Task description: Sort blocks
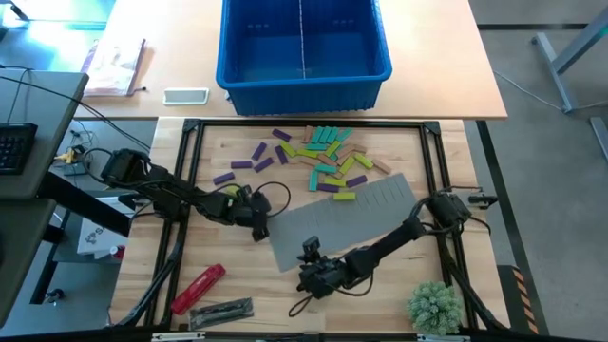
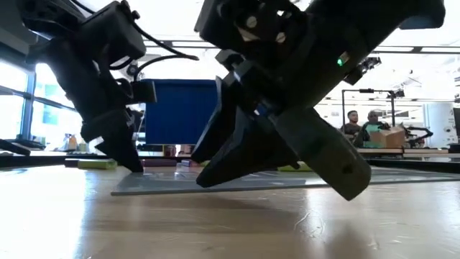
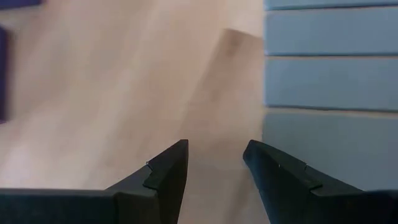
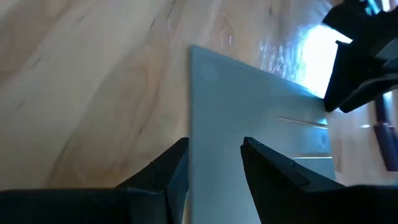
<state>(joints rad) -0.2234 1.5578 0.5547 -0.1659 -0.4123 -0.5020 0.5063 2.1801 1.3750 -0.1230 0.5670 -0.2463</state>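
Both arms reach low toward the table's middle; the left gripper (image 1: pixel 260 231) hangs open and empty at the grey mat's (image 1: pixel 361 214) nine o'clock edge; the right gripper (image 1: pixel 306 283) stands open, empty, at its seven o'clock corner; the blocks (image 1: pixel 318 160) lie scattered at twelve o'clock.

Bright windows (image 2: pixel 14 101) at one side — people (image 2: pixel 363 122) at far desks.

No words, numbers or signs are showing clearly enough to read anywhere near the blue bin (image 1: pixel 304 65), not even on the booklet (image 1: pixel 116 66) lying to its left.
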